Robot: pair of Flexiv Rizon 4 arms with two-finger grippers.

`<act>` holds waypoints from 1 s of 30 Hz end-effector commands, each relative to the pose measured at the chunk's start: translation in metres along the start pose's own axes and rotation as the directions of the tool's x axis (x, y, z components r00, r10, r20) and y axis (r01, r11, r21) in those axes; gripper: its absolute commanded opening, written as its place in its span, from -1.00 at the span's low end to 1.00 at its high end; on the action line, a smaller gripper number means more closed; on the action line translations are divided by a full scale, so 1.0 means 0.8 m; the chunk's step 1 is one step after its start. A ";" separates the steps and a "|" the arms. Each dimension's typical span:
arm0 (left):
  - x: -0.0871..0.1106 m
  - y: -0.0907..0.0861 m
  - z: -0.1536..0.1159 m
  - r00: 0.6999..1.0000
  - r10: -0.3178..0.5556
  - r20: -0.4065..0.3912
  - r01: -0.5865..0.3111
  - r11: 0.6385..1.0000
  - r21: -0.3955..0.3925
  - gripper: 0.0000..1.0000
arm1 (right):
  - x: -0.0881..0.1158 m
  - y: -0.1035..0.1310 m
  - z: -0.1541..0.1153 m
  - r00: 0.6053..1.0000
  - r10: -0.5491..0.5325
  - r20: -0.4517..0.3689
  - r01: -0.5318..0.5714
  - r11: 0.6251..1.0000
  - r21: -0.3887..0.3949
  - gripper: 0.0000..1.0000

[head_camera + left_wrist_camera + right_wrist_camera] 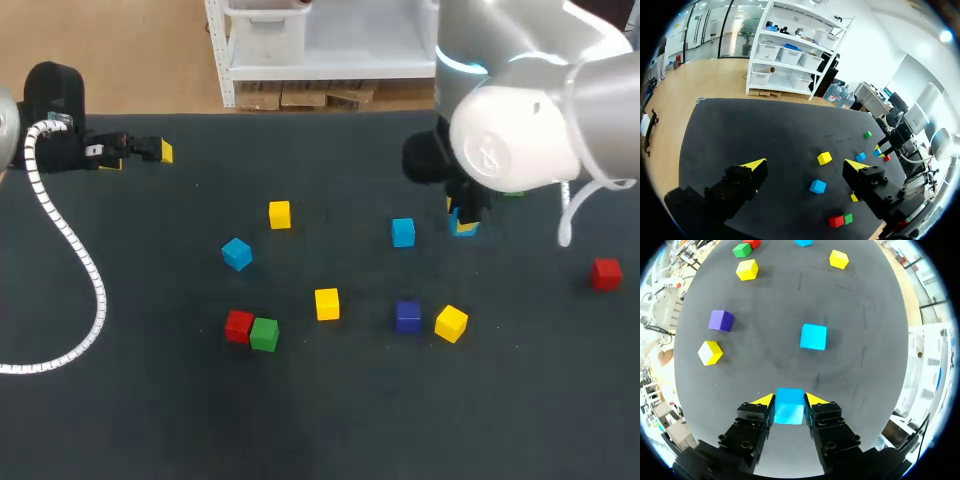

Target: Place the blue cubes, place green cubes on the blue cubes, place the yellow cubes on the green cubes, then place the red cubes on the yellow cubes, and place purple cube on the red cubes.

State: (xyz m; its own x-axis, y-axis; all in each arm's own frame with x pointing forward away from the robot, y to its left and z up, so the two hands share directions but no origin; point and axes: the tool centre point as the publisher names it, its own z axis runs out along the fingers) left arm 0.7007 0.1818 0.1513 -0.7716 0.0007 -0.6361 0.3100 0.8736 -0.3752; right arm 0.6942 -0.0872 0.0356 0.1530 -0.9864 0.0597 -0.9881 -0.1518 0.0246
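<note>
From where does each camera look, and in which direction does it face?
Head view: above and behind the robot, facing down on the table; left arm at left, right arm at right.
Left wrist view: on the left wrist, facing across the table past its open fingers.
Right wrist view: on the right wrist, facing down at the blue cube between its fingers.
All share the red-green cube pair.

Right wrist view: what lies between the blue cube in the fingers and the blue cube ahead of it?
Nothing: only bare table separates the held blue cube from the loose blue cube, as the right wrist view shows.
</note>
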 end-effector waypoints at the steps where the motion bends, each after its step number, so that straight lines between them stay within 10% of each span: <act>1: 0.002 0.003 0.000 1.000 0.002 0.006 -0.002 1.000 0.012 1.00 | -0.017 -0.018 0.011 0.999 -0.019 -0.031 0.018 1.000 -0.018 -1.00; 18: 0.002 0.003 0.000 1.000 0.002 0.006 -0.002 1.000 0.012 1.00 | -0.025 -0.045 0.047 0.993 0.010 -0.118 -0.014 0.999 -0.029 -1.00; 20: 0.002 0.003 0.000 1.000 0.002 0.006 -0.002 1.000 0.012 1.00 | -0.025 -0.045 0.047 0.992 0.020 -0.122 -0.023 0.999 -0.027 -0.25; 21: 0.002 0.003 0.000 1.000 0.002 0.006 -0.002 1.000 0.012 1.00 | -0.025 -0.045 0.047 0.992 0.022 -0.124 -0.025 0.999 -0.028 0.95; 30: 0.002 0.003 0.000 1.000 0.002 0.006 -0.002 1.000 0.012 1.00 | -0.016 -0.055 0.030 0.992 0.095 -0.087 -0.097 0.995 -0.024 1.00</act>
State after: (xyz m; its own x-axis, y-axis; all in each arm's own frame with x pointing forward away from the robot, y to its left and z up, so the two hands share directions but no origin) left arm 0.7007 0.1818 0.1513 -0.7716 0.0007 -0.6361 0.3100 0.8736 -0.3752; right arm 0.7324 -0.0648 0.0025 0.0621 -0.9850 0.1611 -0.9978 -0.0578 0.0318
